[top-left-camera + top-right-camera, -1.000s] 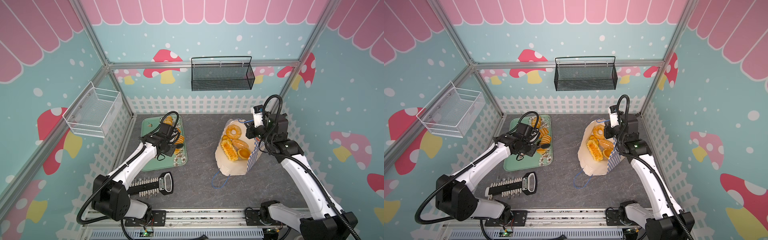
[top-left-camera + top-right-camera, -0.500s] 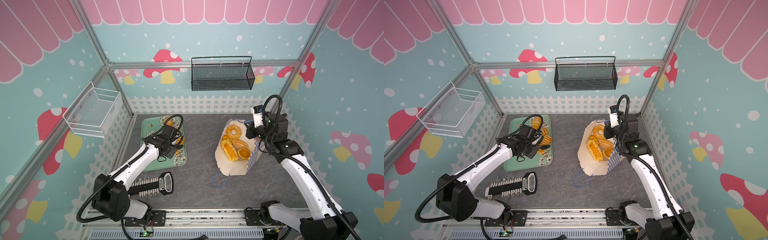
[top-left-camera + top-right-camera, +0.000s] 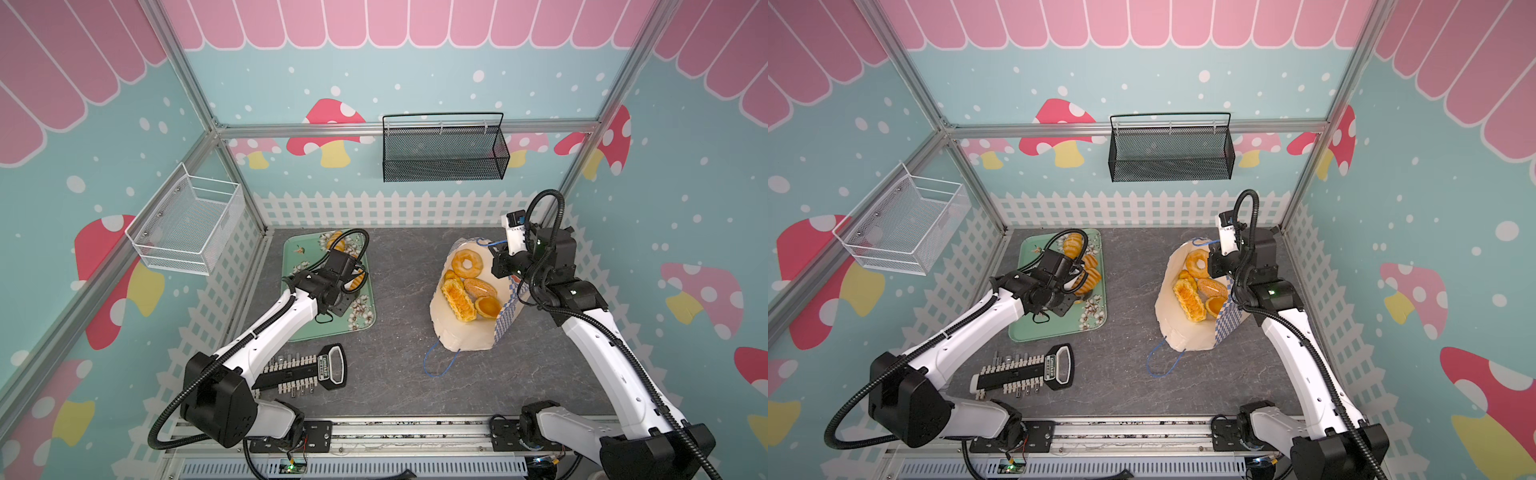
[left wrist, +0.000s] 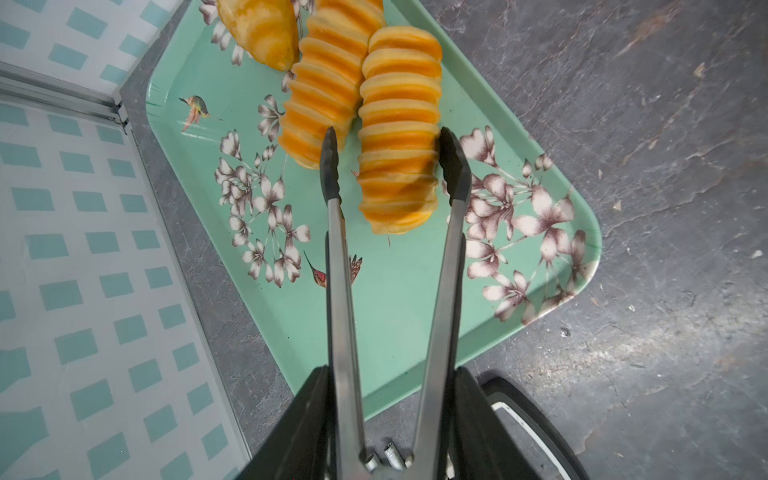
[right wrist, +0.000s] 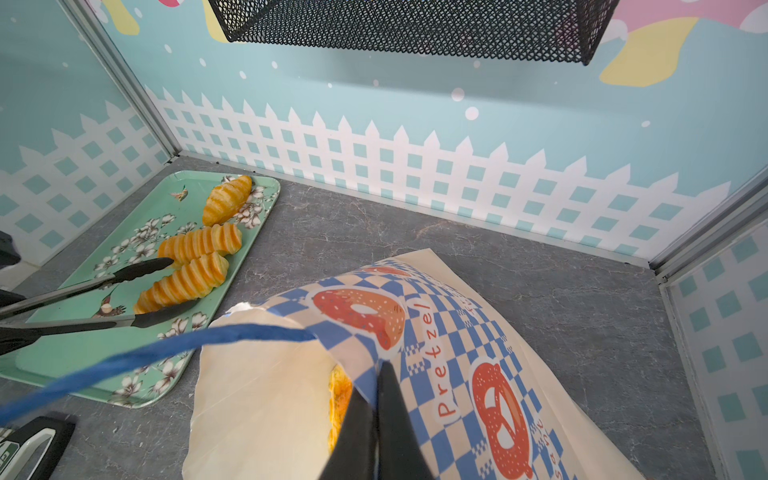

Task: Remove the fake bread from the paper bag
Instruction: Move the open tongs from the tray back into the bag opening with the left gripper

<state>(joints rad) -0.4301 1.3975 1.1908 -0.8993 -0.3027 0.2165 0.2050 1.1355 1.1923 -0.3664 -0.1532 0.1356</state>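
Looks like the grasp step: left gripper [image 4: 390, 415] clasps the tongs [image 4: 340, 291], tips parted around a loaf [image 4: 399, 137] on the tray [image 4: 395, 324]. Right of the tray, right gripper [image 5: 376, 424] pinches the bag [image 5: 457, 332] rim; next, fetch the doughnut [image 3: 467, 262] inside.

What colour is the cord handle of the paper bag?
Blue. The cord handle shows best in the right wrist view.

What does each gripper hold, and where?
Left gripper: the tongs, by their arms near the hinge, tips open astride a ribbed loaf. Right gripper: the paper bag, pinched at its checkered rim.
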